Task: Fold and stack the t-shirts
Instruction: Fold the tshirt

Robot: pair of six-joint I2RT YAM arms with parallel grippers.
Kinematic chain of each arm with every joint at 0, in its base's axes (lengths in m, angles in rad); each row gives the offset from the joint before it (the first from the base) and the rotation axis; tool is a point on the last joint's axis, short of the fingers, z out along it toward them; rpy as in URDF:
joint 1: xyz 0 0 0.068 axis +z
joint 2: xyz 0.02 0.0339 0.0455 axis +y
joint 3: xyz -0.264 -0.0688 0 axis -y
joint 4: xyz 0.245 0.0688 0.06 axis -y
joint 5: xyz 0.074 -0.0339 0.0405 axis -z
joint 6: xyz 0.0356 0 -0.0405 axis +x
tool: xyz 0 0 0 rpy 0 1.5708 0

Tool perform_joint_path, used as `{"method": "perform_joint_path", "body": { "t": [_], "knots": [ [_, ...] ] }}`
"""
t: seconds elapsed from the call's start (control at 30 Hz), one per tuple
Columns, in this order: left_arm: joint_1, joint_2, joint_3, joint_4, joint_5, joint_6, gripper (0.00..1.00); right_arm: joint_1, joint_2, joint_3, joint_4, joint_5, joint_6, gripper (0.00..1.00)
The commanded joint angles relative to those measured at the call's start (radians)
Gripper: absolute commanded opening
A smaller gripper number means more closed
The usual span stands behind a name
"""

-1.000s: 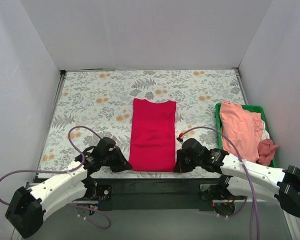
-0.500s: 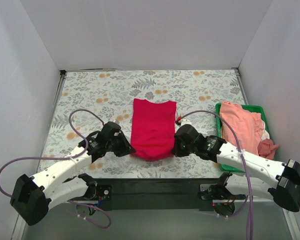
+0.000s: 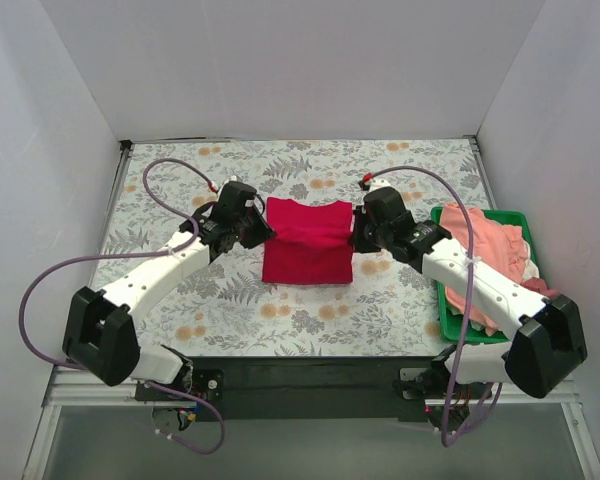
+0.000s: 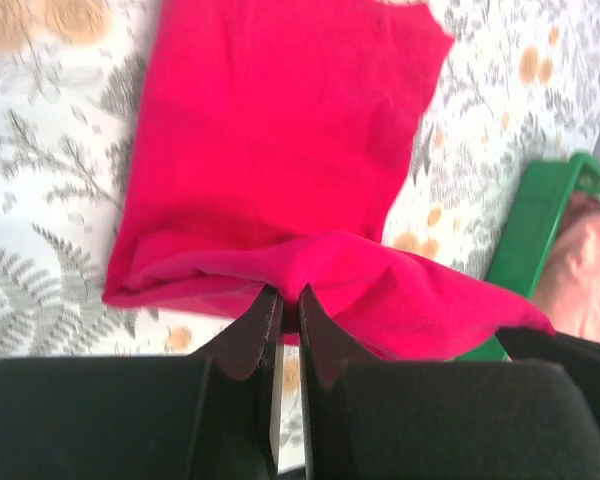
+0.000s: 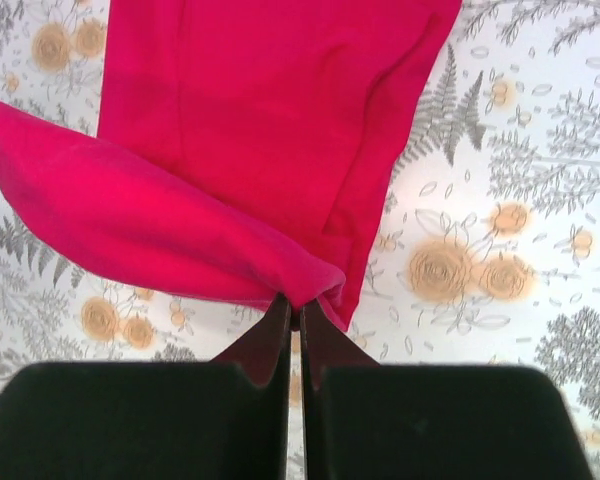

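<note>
The crimson red t-shirt (image 3: 307, 243) lies at mid-table as a narrow band. Its near hem is lifted and carried over toward the collar end, so from above it reads as a short rectangle. The left gripper (image 3: 263, 228) has its fingers pressed together on the left corner of that lifted hem. The right gripper (image 3: 355, 238) pinches the right corner in the same way. Both wrist views show the held edge sagging as a soft roll between the two grips, just above the flat lower layer. The shirt's far edge rests on the floral tablecloth (image 3: 180, 180), which shows broadly to the left, beyond and in front of the shirt. To the right the green bin (image 3: 477, 212) stands near, with a salmon pink t-shirt (image 3: 485, 250) heaped in it and the right arm crossing its inner rim. White walls (image 3: 300, 70) close in the left, far and right sides.
</note>
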Motion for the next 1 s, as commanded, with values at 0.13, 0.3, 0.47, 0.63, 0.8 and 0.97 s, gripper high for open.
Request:
{"method": "perform_joint_path", "body": {
  "t": [0.13, 0.3, 0.47, 0.63, 0.8, 0.97],
  "knots": [
    [0.075, 0.149, 0.167, 0.059, -0.044, 0.085, 0.00, -0.098, 0.144, 0.174, 0.088, -0.072, -0.096, 0.01],
    [0.108, 0.275, 0.267, 0.063, -0.024, 0.137, 0.00, -0.164, 0.236, 0.234, 0.100, -0.111, -0.093, 0.01],
    [0.140, 0.401, 0.358, 0.057, -0.032, 0.136, 0.00, -0.212, 0.358, 0.301, 0.129, -0.144, -0.105, 0.01],
    [0.152, 0.525, 0.448, 0.063, -0.026, 0.147, 0.00, -0.244, 0.503, 0.396, 0.135, -0.144, -0.065, 0.01],
    [0.167, 0.659, 0.589, 0.007, -0.017, 0.162, 0.13, -0.261, 0.611, 0.462, 0.137, -0.141, -0.042, 0.01],
    [0.172, 0.726, 0.684, -0.032, -0.009, 0.191, 0.84, -0.272, 0.671, 0.549, 0.115, -0.144, -0.044, 0.72]
  ]
}}
